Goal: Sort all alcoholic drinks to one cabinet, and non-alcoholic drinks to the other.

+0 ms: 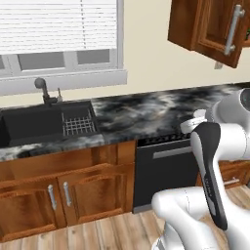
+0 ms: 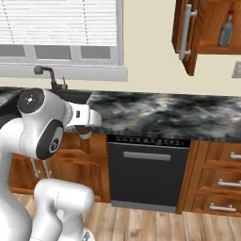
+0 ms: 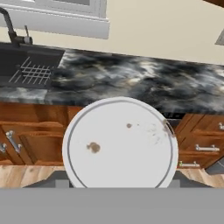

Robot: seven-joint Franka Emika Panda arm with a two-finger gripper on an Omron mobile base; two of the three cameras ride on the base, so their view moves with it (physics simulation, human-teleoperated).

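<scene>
I hold the short dark brown pale-lidded cup (image 3: pixel 120 142) in the jaws; tilting risks slip near the reddish-brown wall cabinet (image 2: pixel 207 28).

I am looking at a home kitchen. A sink (image 1: pixel 34 124), marble counter (image 1: pixel 146 114), dishwasher (image 2: pixel 148 172) and wooden cabinets (image 1: pixel 63 193) are surrounding my rig.

Ahead of me runs a dark marbled countertop (image 1: pixel 146 114) along the cream wall. At its left end I see a black sink (image 1: pixel 34 124) with a wire rack (image 1: pixel 78 124) inside and a dark faucet (image 1: pixel 43 89) behind it. A window with white blinds (image 1: pixel 58 24) hangs above. A black dishwasher (image 2: pixel 148 172) sits under the counter between wooden base cabinets (image 1: pixel 63 193) and drawers (image 2: pixel 219 176). What may be a wall outlet (image 2: pixel 236 69) is cut off.
</scene>
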